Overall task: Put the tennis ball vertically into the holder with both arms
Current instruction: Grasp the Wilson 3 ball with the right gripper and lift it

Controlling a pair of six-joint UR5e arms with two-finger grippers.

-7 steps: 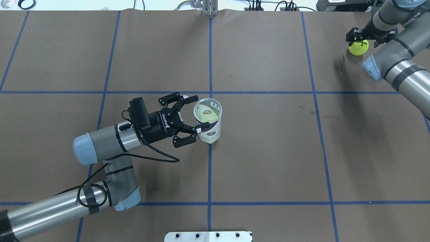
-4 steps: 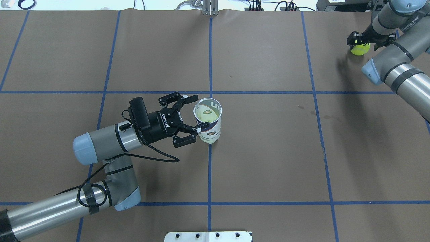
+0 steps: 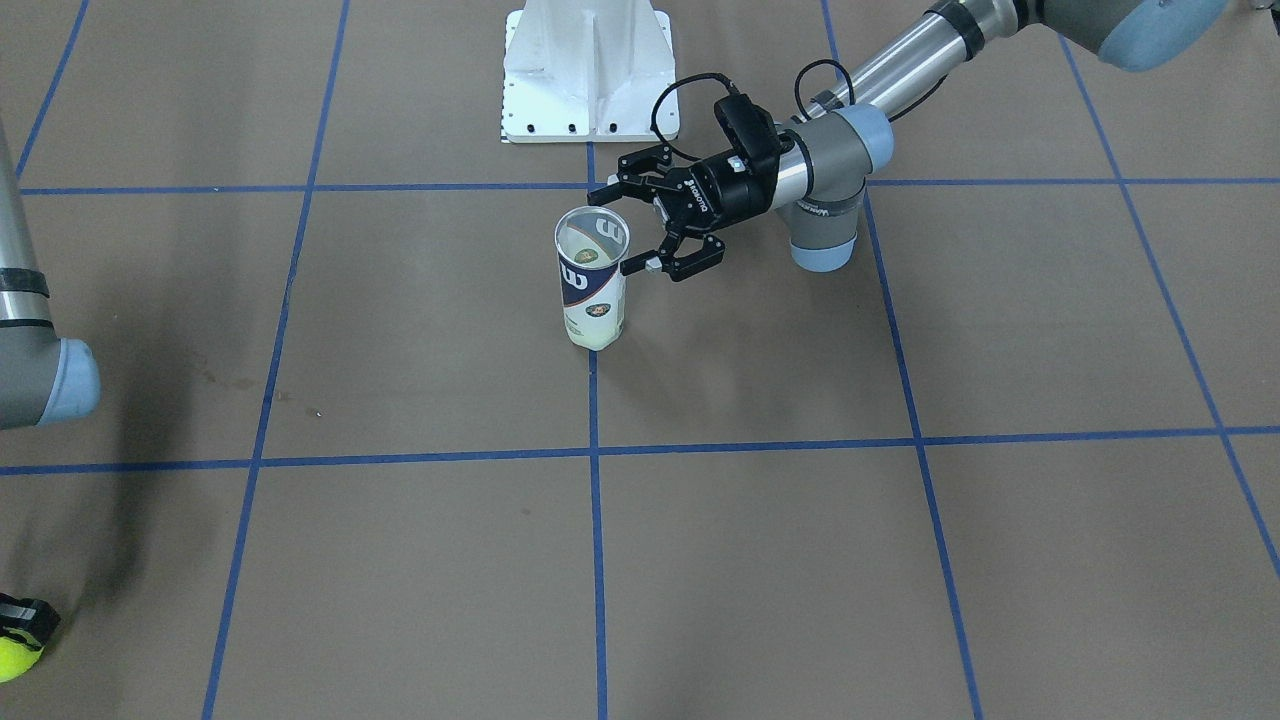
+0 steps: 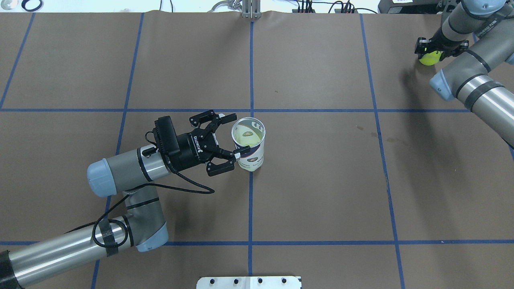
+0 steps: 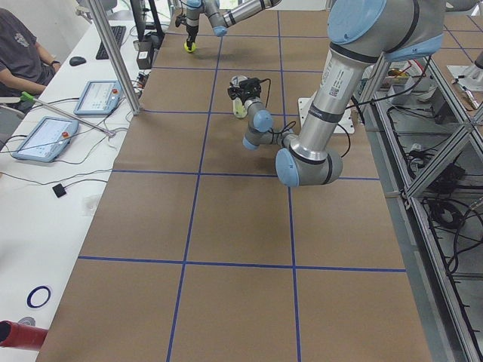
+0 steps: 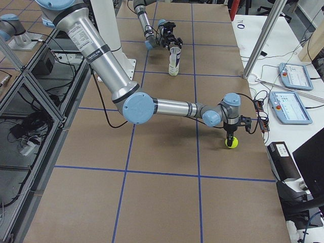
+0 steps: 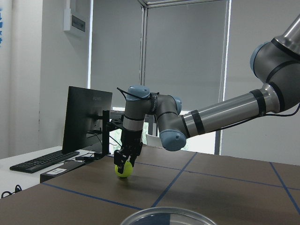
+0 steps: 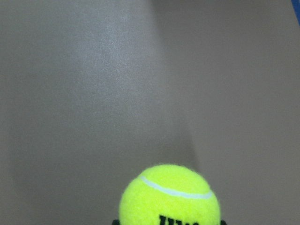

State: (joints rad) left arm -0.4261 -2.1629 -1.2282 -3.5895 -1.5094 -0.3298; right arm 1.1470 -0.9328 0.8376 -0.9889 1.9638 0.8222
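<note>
The holder (image 4: 251, 158), a clear can with a navy-and-white label, stands upright near the table's middle; it also shows in the front view (image 3: 592, 295). A yellow-green ball lies in its bottom. My left gripper (image 4: 238, 134) is open beside the holder, its jaws reaching around the holder's left side below the rim, one fingertip (image 4: 242, 151) at the wall. The tennis ball (image 4: 426, 60) rests on the table at the far right. My right gripper (image 4: 430, 53) is closed on the ball (image 8: 169, 199) with a finger on either side.
The white metal base (image 3: 590, 70) stands at the robot's edge of the table. Blue tape lines (image 4: 251, 72) grid the brown table cover. Tablets (image 6: 294, 76), a monitor and cables sit beyond the far table edge.
My right gripper has come down over the tennis ball, hiding more of it. The ball has stayed in place. My left arm and the holder have not moved.
</note>
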